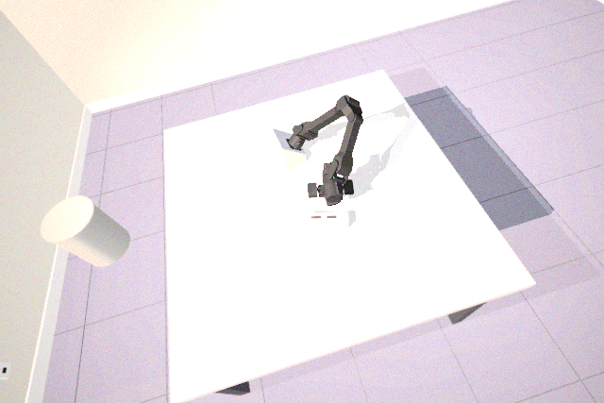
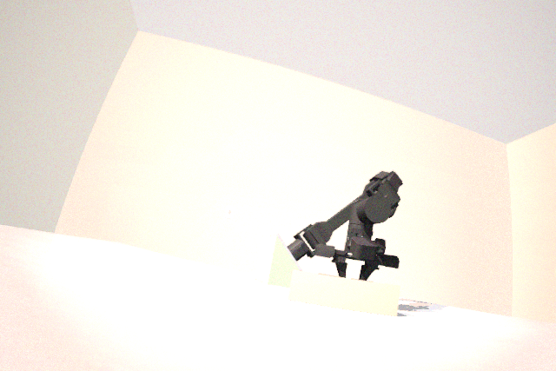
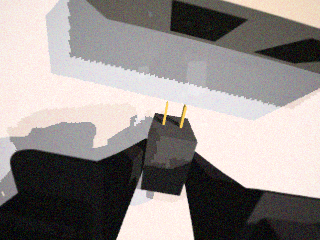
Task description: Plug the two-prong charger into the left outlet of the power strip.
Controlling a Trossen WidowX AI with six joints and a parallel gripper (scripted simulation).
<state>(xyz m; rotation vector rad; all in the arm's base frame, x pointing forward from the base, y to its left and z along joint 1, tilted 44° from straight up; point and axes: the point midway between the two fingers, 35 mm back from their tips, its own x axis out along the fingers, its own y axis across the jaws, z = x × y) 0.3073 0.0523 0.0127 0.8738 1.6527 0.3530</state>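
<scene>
The dark two-prong charger (image 3: 170, 150) is between the fingers of my gripper (image 3: 166, 146) (image 2: 353, 275), which is shut on it. Its two yellow prongs (image 3: 183, 116) point toward the power strip (image 3: 150, 55) (image 1: 341, 221) (image 2: 346, 294), with their tips outside its outlets. In the wrist view one dark outlet (image 3: 206, 21) is ahead and a little right of the prongs, and the other outlet (image 3: 297, 51) is farther right. The strip is turned slightly relative to the charger. In the top view the gripper hides the charger. In the exterior view the charger cannot be made out.
A wedge-shaped block (image 1: 295, 159) (image 2: 281, 268) stands by the arm's base on the white table (image 1: 243, 291), behind and left of the strip in the top view. A pale cylinder (image 1: 92, 232) shows left of the table. The arm's shadow falls beside the charger in the wrist view.
</scene>
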